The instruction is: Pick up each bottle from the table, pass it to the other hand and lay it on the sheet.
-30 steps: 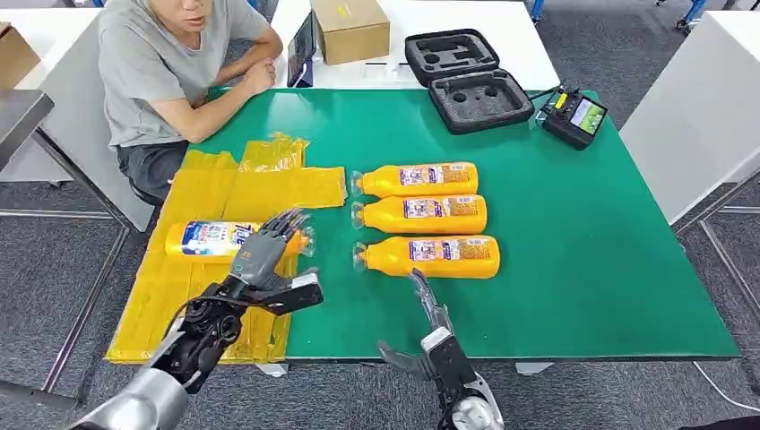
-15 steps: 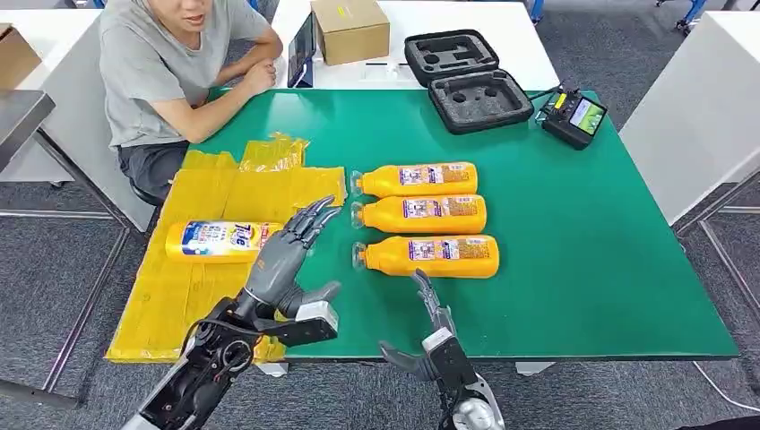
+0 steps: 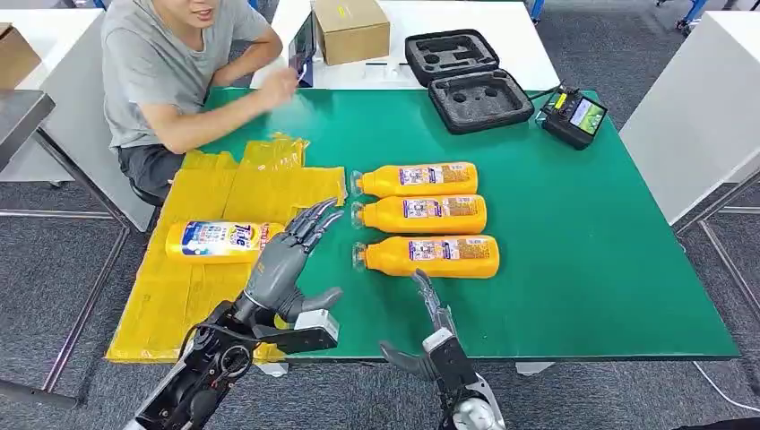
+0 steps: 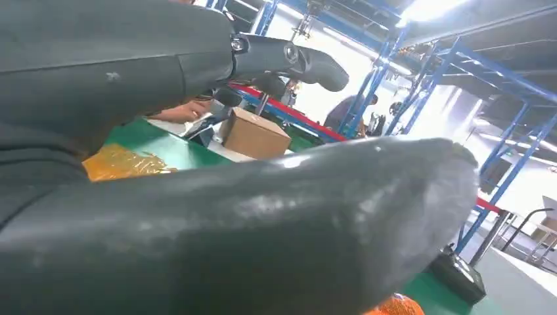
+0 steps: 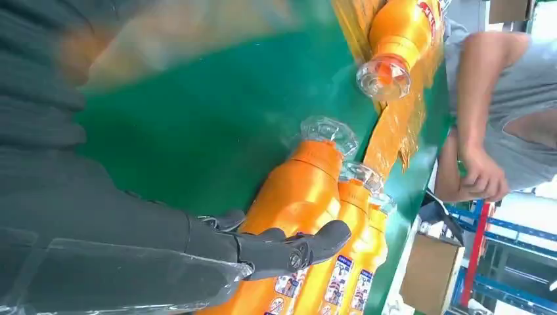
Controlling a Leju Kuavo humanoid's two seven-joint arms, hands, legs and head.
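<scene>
While one bottle [image 3: 224,240] already lies on the yellow sheet [image 3: 197,269], cap toward the table's middle, three more lie side by side on the green table [image 3: 582,269], their clear caps pointing at the sheet. From the robot outward they are the near bottle [image 3: 430,256], the middle bottle [image 3: 421,214] and the far bottle [image 3: 417,179], close together in a neat column.

Left hand [image 3: 282,260] hangs above the sheet's right edge, between the laid bottle and the near bottle, fingers spread and stretched forward, thumb out to the side; it holds nothing. Its fingertips [image 3: 318,213] reach just past the laid bottle's cap end.

Right hand [image 3: 430,322] sits at the table's near edge, just short of the near bottle, fingers extended toward it and empty. In the right wrist view its dark fingers [image 5: 289,249] lie close over the near bottle's [image 5: 295,197] body; whether they touch it I cannot tell.

A person [image 3: 170,72] sits at the table's far left corner, one hand raised and blurred over the green top. Behind are a cardboard box [image 3: 349,29], an open black foam case [image 3: 466,81] and a small controller [image 3: 574,115].
</scene>
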